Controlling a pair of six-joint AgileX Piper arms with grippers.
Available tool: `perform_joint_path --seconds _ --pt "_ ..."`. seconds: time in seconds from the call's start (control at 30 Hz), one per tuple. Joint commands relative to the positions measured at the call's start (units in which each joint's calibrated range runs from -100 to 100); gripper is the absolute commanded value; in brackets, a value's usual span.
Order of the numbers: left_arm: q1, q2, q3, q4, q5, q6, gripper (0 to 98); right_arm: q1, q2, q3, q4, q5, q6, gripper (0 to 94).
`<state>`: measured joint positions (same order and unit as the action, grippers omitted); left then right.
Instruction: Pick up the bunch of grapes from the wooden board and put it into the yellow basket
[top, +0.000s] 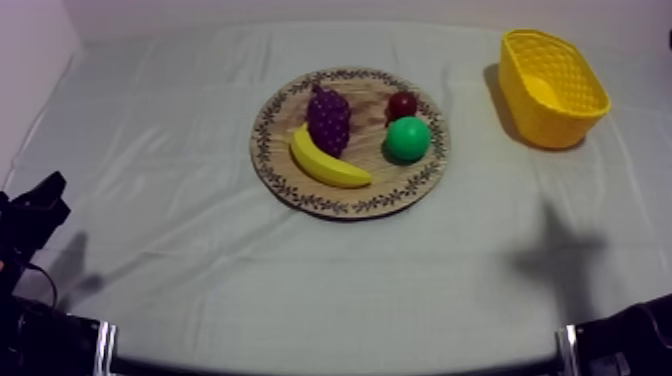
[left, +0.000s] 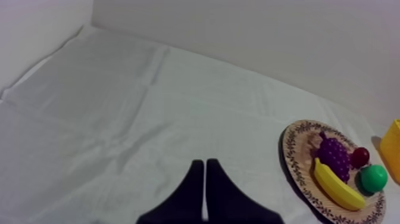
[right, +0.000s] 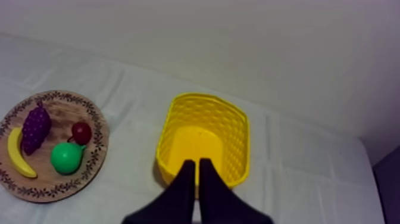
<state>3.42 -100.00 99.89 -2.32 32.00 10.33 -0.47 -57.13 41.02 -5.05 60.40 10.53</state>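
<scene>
Bunch of grapes (top: 328, 118) lies beside the banana (top: 328, 160) on the wooden board (top: 350, 205): open the closed, empty fingers of the right gripper (right: 197, 162), then move left and forward to the grapes.

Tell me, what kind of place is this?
Probably a robot practice setup, maybe a lab: a cloth-covered table, toy fruit on a wooden board, a yellow basket, and a black robot arm.

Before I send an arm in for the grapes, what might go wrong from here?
The bunch of grapes lies against the banana on the wooden board, so a grasp may drag the banana. The small red fruit and pear sit between grapes and yellow basket; a low carry might knock them. The right gripper is shut and must open first.
</scene>
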Motion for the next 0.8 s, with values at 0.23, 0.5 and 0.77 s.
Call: perform_joint_path --seconds 0.23,0.5,0.77 --pt "0.0 0.0 0.0 0.00 0.0 0.0 0.1 -1.0 15.9 -20.5 -2.8 2.9 2.5 0.6" --pt "0.0 0.0 0.0 0.00 0.0 0.0 0.1 -5.4 27.7 -31.3 -3.4 2.5 3.5 0.7" --pt "0.0 0.0 0.0 0.00 0.0 0.0 0.1 -11.2 38.0 -39.9 -1.0 3.4 1.8 0.7"
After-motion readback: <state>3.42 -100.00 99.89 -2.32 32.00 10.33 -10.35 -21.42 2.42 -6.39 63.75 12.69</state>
